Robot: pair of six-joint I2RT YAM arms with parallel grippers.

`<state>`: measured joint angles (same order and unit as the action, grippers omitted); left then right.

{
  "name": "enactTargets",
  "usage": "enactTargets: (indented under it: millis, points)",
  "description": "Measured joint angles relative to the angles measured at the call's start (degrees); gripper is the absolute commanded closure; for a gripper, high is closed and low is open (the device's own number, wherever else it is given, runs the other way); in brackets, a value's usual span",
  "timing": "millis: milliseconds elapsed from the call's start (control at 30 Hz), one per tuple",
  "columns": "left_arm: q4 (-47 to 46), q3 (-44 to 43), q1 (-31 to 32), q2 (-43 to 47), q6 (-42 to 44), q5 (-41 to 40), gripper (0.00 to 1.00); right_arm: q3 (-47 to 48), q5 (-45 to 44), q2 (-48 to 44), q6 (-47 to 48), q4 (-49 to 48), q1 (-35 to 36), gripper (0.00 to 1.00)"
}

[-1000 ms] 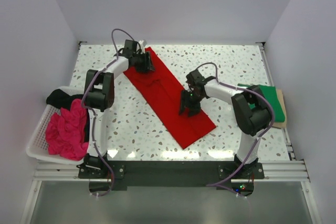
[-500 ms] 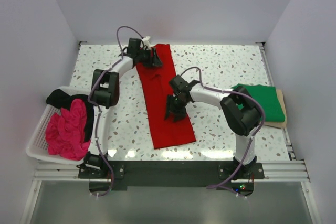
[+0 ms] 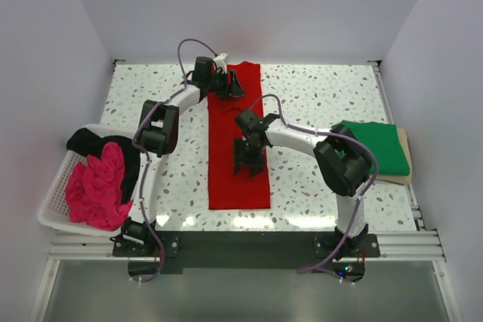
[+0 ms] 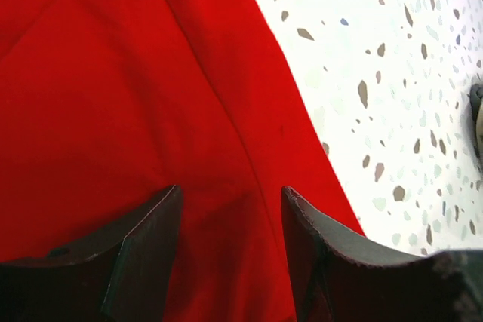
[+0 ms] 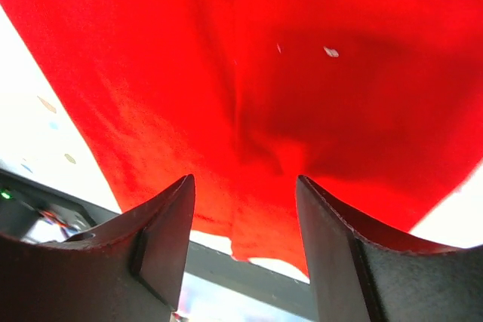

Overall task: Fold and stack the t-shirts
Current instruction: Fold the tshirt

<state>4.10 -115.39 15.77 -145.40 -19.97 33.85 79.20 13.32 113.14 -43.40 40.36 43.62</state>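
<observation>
L gripper (image 4: 230,194): fingers spread, red cloth shows in the gap btw them, nothing pinched as far as I can see. It stands at the far end of the red t-shirt (image 3: 238,148). R gripper (image 5: 245,182): also spread, low over the middle of the same shirt. The cloth under it makes a small wrinkle, but I cannot tell if the tips touch it.

The red t-shirt lies flat on the speckled table (image 3: 317,88) as one long narrow strip, running from the far edge toward the arm bases. The sides seem already folded in, so I judge the lengthwise fold done. The cross folds are not yet done.

To the right of the red t-shirt, well apart, the green t-shirt (image 3: 373,147) lies flat and compact on a tan board (image 3: 405,164). It looks folded and is prob. the start of the stack.

To the left of the red t-shirt, well apart, is the white basket (image 3: 51,205) w/ the pink t-shirt (image 3: 94,186) and the black t-shirt (image 3: 90,141), both crumpled and not yet taken out.

So approx. one shirt of four is finished, one is half done and two are untouched.
</observation>
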Motion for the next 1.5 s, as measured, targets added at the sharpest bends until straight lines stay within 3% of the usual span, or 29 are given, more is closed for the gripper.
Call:
enactTargets:
  millis: [200, 400, 667, 1000, 1200, 1333, 1500]
  points:
    - [-0.2, 7.02, 1.11, 5.81, -3.61, -1.31, 0.38, -0.66, -2.34, -5.66, 4.39, 6.21, 0.0, 0.38]
    - [1.55, 14.64, 1.97, 18.58, -4.79, -5.95, 0.39, -10.78, -3.19, -18.51, 7.08, 8.44, 0.0, 0.39]
    - [5.4, 40.98, 4.9, 46.99, -4.5, -18.51, 0.4, -24.81, -0.44, -22.75, 8.61, 6.01, 0.0, 0.44]
    - [15.28, 70.6, 12.39, 66.71, -9.7, -27.96, 0.4, -32.76, 4.28, -25.99, 8.87, -3.91, 0.26, 0.46]
    - [17.86, 78.9, 15.63, 75.82, -14.73, -30.21, 0.4, -35.3, 5.42, -26.45, 8.9, -7.43, 0.26, 0.55]
    - [17.97, 82.4, 17.62, 78.86, -17.99, -30.05, 0.4, -36.02, 5.73, -26.43, 8.96, -9.01, 0.26, 0.71]
    - [18.05, 85.85, 20.81, 80.15, -21.94, -29.59, 0.4, -36.76, 5.73, -26.43, 9.07, -9.99, 0.26, 0.8]
